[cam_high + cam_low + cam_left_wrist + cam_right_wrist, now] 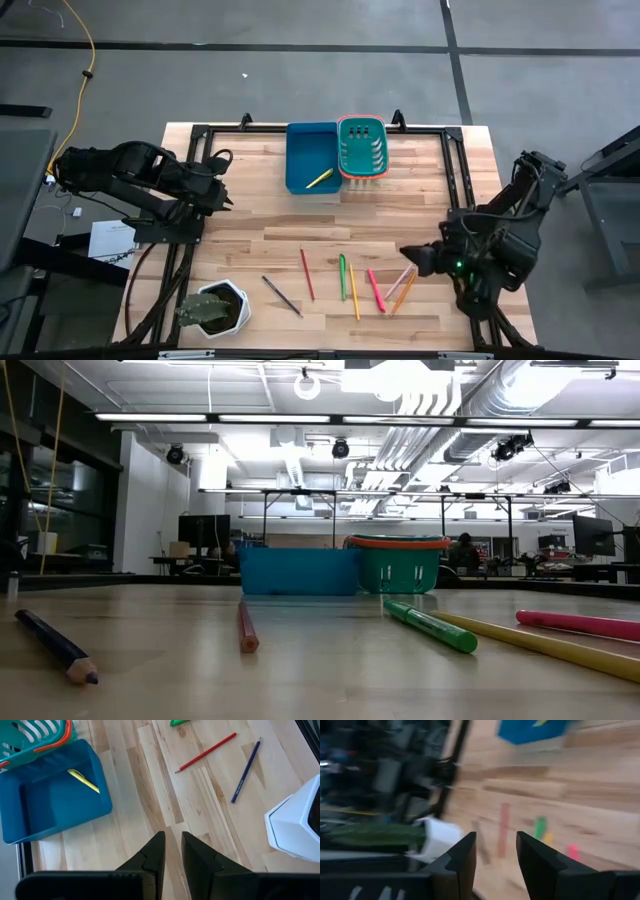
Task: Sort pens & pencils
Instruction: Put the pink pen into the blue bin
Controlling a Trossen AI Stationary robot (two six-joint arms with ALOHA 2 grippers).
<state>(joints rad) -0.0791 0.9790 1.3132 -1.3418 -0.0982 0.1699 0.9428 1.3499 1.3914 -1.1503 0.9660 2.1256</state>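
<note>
Now the right gripper (418, 260), jaws spread and empty, moves high above the table near the loosely spread pens and pencils (352, 284), while the left gripper (226, 194) waits, slightly parted.

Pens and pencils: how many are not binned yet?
7 on the table's near half: purple, red, green, yellow, pink, orange, pale pink. One more lies in the blue bin.

2 black jointed arms, right arm (500, 245) showing a small green light.
</note>
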